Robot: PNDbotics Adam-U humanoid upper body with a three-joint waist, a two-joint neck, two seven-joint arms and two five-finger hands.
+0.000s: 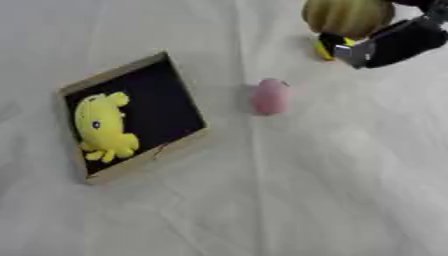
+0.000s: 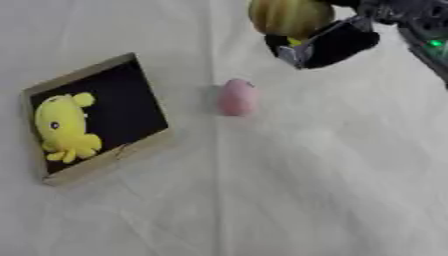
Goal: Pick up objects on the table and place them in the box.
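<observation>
One yellow plush (image 1: 103, 127) already lies in the box (image 1: 179, 142); right hand (image 2: 328, 44) is curled round a yellowish gourd-like object (image 1: 346, 16), next carrying it boxward; pink piece (image 1: 270, 96) waits on the counter (image 1: 350, 190)

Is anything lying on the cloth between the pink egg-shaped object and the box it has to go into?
Nothing visible: only bare white cloth separates the pink egg-shaped object from the shallow wooden box, which already holds a yellow plush toy.
</observation>
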